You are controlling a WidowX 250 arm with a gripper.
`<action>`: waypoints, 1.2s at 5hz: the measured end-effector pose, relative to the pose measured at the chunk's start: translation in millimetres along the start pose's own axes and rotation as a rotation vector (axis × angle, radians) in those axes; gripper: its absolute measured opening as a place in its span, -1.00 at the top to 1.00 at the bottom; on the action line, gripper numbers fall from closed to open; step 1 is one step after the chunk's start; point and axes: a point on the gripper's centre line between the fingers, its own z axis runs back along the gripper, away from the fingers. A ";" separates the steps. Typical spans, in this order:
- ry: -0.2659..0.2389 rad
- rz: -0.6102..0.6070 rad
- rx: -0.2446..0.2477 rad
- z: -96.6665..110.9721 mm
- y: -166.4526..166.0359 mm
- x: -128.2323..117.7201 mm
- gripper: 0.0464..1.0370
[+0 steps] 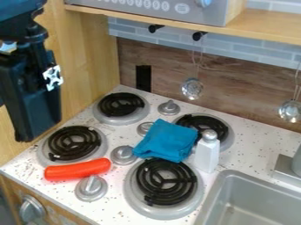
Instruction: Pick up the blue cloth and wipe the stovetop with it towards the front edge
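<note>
Overall, a speckled white toy stovetop [120, 131] with four coil burners [73, 143] adjoins a grey sink [258, 193], and a black gripper [29, 137] hangs at the left; whether it is open or closed cannot be told. Beyond the front burners lies a crumpled blue cloth [167, 139]; below and rightward of the gripper in view, an orange-red toy sausage [78, 170] rests at the front-left burner's near rim, long axis running roughly left to right, and a white bottle [207, 151] stands beside the cloth.
</note>
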 end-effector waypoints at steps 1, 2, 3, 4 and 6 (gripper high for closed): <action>0.003 0.000 0.001 -3.1 0.3 0.9 -0.92; 0.028 0.073 0.014 -33.7 16.4 39.1 -0.92; -0.017 0.081 0.016 -51.9 30.9 68.0 -0.92; -0.041 0.100 -0.028 -76.8 48.2 94.8 -0.92; -0.059 0.091 -0.040 -134.9 59.5 132.6 -0.92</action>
